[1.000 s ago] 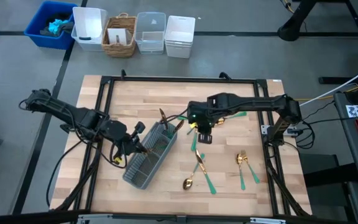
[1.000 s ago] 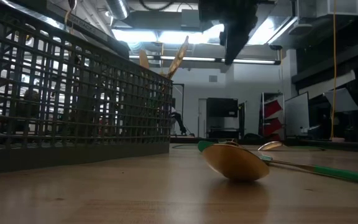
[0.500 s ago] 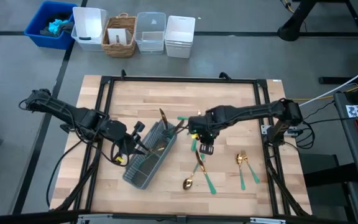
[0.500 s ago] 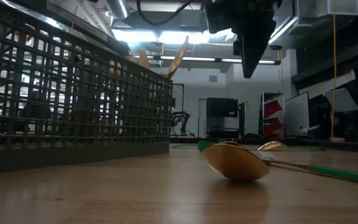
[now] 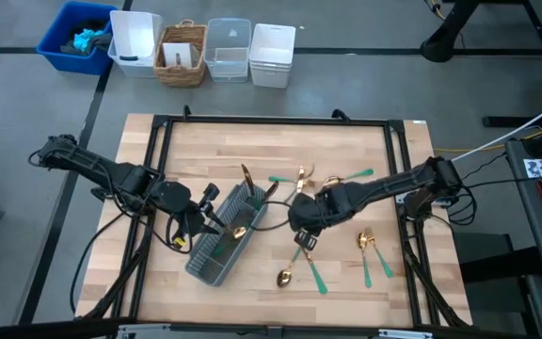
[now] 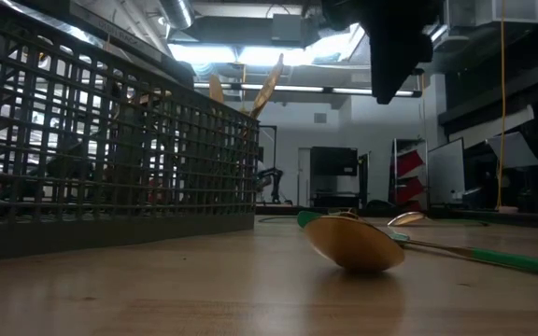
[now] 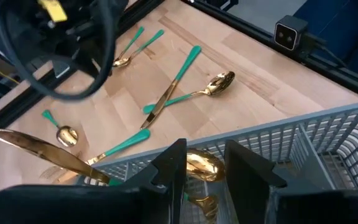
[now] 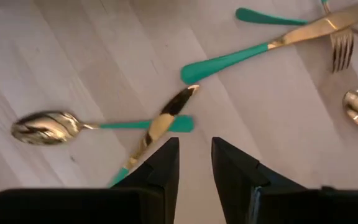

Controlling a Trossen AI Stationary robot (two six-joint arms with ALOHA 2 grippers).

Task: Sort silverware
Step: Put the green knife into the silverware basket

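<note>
The grey mesh caddy lies on the table's left half. My left gripper hangs part open over its middle compartment. A gold spoon lies inside, below the fingers, and a knife leans out of the caddy's far end. My right gripper points down, part open, above a knife. That knife lies across a green-handled spoon on the wood. More silverware lies flat nearby: a knife, a fork and two spoons.
More silverware is scattered toward the far middle of the table. A black frame borders the wooden top. Bins and a basket stand on the floor beyond the far edge. In the low view the caddy's wall fills the left side.
My left gripper has opened and let go of a gold spoon, which now lies in the caddy. My right gripper has gone toward the table's near edge and a little down, rolling about its own axis, and stays part open. It now hangs over the crossed knife and spoon.
</note>
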